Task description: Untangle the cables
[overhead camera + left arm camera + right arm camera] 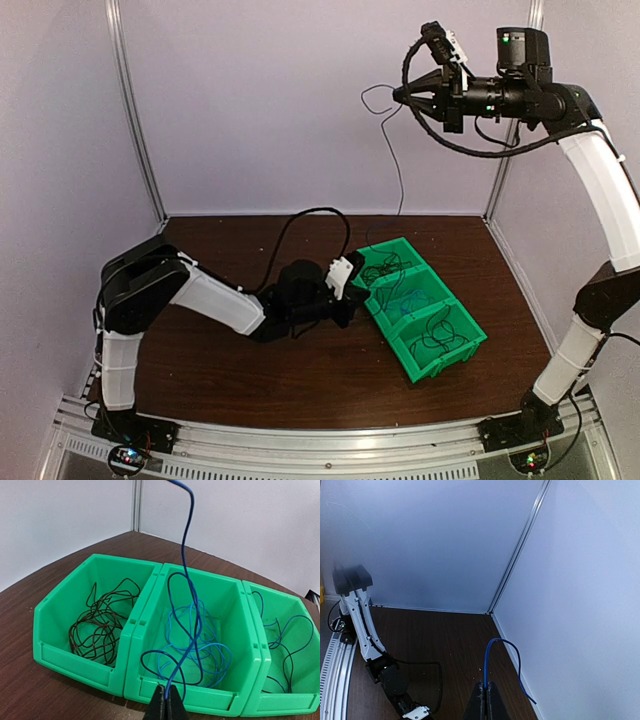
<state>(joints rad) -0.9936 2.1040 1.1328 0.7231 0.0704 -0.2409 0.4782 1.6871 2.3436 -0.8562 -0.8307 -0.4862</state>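
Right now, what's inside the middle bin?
A loose tangle of blue cables in the middle bin; a separate, darker blue cable hangs over it, pinched by the left gripper. The loops cover part of the floor, so anything beneath them can't be seen.

My top camera sits high behind me and looks down on the whole brown table (250, 385) from far off. My left wrist camera sits low, very near the green bins (55, 630). It looks right, down into them, with the white walls (240, 525) behind. My right wrist camera is up high on the right. It looks left and down at the far left corner (492, 611) and my left arm (362, 625). The top view also shows the bins and that arm. Both wrist views show a blue cable (186, 555).
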